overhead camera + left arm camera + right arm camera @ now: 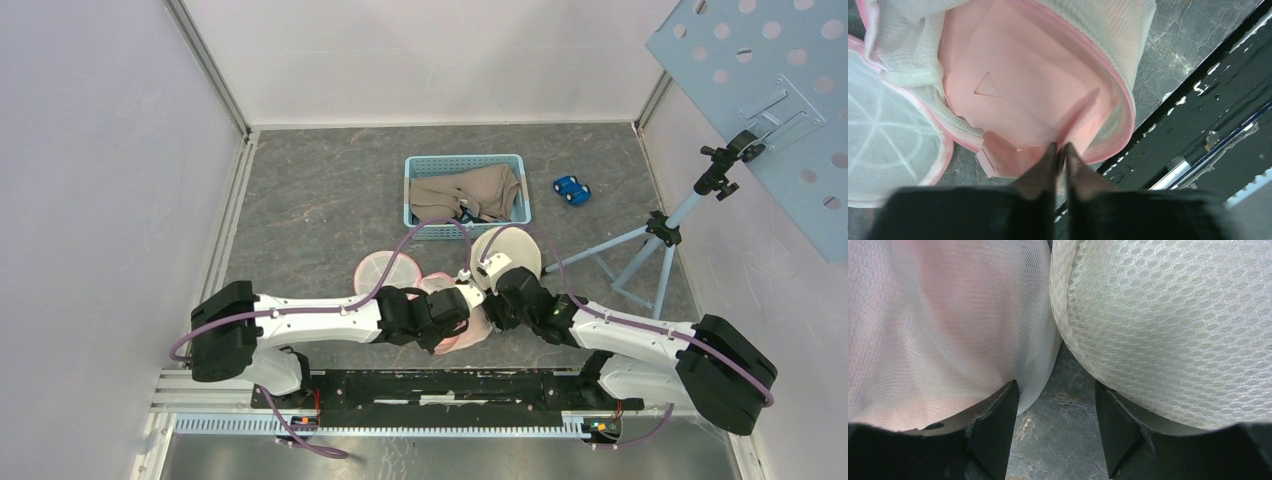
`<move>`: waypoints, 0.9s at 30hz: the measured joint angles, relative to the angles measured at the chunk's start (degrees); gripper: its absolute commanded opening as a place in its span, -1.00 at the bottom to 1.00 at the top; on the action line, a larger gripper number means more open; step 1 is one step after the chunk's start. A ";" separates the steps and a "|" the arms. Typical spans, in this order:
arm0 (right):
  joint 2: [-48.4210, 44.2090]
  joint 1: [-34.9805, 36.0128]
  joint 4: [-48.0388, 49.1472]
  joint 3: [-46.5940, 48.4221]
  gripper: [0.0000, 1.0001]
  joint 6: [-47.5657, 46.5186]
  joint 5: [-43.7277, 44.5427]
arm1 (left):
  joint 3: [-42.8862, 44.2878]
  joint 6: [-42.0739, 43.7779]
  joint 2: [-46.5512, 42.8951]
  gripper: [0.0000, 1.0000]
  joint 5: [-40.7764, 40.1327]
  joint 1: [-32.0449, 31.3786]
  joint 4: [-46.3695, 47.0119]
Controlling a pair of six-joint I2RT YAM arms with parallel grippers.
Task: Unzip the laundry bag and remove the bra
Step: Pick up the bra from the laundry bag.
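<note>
The laundry bag (1108, 35) is white mesh with a pink zipper edge, and it lies open on the grey table. Inside it shows the pink bra (1018, 85). My left gripper (1060, 146) is pinched shut on a fold of the bra's pink fabric at the bag's mouth. A round mesh panel (888, 135) of the bag lies to the left. In the right wrist view my right gripper (1055, 387) stands open over bare table, with fine mesh (948, 330) on one side, coarse mesh (1168, 315) on the other and nothing between its fingers. From above, both grippers meet at the bag (510, 252).
A blue basket (415, 165) holding beige clothes stands behind the bag. A blue toy car (572, 189) lies to its right. A tripod (650, 240) and a perforated panel (770, 90) occupy the right side. A black rail (450, 385) runs along the near edge.
</note>
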 measured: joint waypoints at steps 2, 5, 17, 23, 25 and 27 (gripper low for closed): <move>0.04 0.00 0.13 0.00 0.26 -0.20 0.00 | 0.04 0.11 -0.42 -0.95 -0.02 0.00 -0.17; 0.28 0.00 0.46 0.00 0.26 -0.44 0.00 | 0.57 0.13 -2.93 -0.95 -0.15 0.00 -1.49; 0.92 0.00 1.79 0.00 0.25 -0.90 -0.02 | 5.97 0.02 -20.50 -0.95 -5.92 0.00 -4.59; 1.11 0.00 2.12 0.00 0.25 -1.22 -0.04 | 9.53 -0.13 -22.05 -0.95 -11.17 0.00 -6.21; 1.14 0.00 2.14 0.00 0.25 -1.29 -0.07 | 10.54 -0.48 -23.08 -0.95 -13.49 0.00 -6.23; 1.14 0.00 2.14 0.00 0.25 -1.31 -0.07 | 11.43 -0.55 -24.35 -0.95 -15.34 0.02 -6.23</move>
